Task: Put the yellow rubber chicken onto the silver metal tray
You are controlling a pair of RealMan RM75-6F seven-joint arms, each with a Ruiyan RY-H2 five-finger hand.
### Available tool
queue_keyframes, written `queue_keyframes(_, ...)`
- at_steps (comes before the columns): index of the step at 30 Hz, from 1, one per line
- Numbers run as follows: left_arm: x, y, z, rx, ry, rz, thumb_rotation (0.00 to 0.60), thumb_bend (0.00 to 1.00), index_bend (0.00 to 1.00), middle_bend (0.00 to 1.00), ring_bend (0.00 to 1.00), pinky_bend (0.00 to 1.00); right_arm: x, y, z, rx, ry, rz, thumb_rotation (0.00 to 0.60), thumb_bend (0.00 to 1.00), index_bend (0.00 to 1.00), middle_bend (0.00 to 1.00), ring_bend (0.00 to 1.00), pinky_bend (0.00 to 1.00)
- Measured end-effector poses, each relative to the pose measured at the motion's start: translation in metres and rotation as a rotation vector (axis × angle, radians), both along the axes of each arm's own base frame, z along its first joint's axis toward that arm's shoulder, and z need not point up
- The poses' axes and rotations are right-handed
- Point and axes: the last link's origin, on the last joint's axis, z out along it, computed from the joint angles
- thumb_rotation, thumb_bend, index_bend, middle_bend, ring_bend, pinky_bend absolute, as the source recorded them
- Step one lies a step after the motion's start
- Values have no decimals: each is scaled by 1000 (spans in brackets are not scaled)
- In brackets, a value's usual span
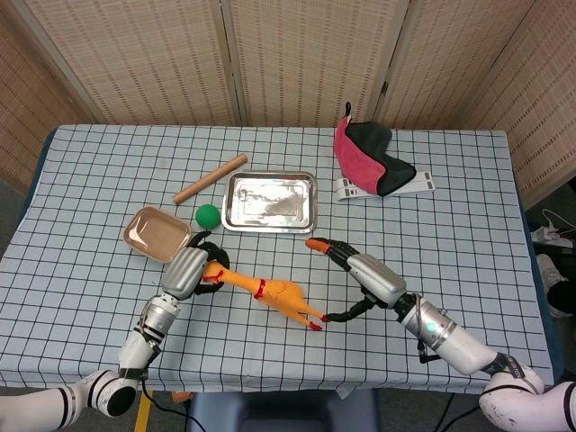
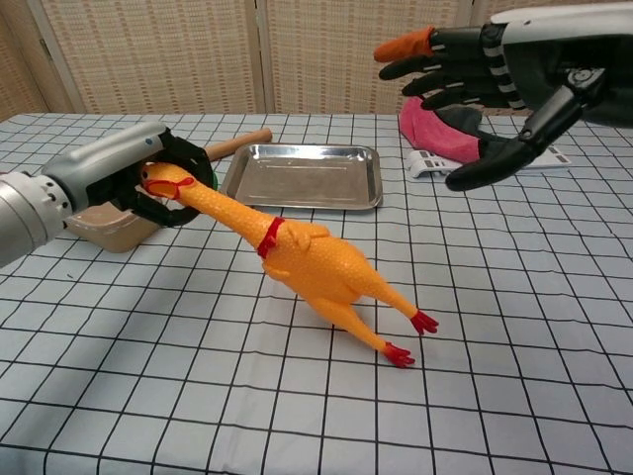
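The whole table (image 1: 450, 225) is seen from high above in the head view. In the chest view it is seen low and close. The silver metal tray (image 1: 269, 202) is shared by the 2 views.

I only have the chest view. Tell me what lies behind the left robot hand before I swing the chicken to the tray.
Observer: A green ball sits just left of the tray, beyond the left robot hand.
Operator: Report where the right robot hand is over the table.
Observer: The right robot hand hangs open, to the right of the chicken and nearer than the tray's right front corner.
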Motion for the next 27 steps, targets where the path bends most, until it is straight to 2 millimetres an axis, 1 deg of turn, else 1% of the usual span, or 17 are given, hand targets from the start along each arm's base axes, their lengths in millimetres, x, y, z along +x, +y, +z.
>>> queue_keyframes(4, 6, 16, 0, -30, -46, 43, 600, 722, 837, 592, 345, 98, -18, -4, 13, -29, 28, -35, 600, 44, 0, 0, 0, 0)
queue_keyframes(6, 12, 29, 1, -57, -94, 82, 600, 724, 837, 593, 345, 98, -28, -7, 18, -40, 43, -57, 600, 44, 0, 0, 0, 0)
queue_keyframes(7, 13, 32, 1, -64, -108, 92, 600, 724, 838, 595, 345, 99, -32, -8, 20, -43, 47, -68, 600, 44, 0, 0, 0, 0)
queue_keyframes(11, 27, 58, 5, -117, -206, 162, 600, 729, 842, 599, 345, 99, -49, -13, 25, -51, 61, -117, 600, 44, 0, 0, 0, 0)
queue_keyframes(15, 37, 85, 11, -126, -249, 197, 600, 730, 842, 600, 345, 99, -63, -19, 28, -57, 84, -145, 600, 44, 0, 0, 0, 0)
queue_keyframes(20, 37, 116, 17, -67, -246, 228, 600, 729, 842, 600, 344, 99, -74, -25, 28, -58, 108, -164, 600, 44, 0, 0, 0, 0)
queue_keyframes(27, 27, 156, 13, 32, -180, 277, 600, 727, 843, 601, 345, 99, -82, -29, 23, -53, 149, -156, 600, 44, 0, 0, 0, 0)
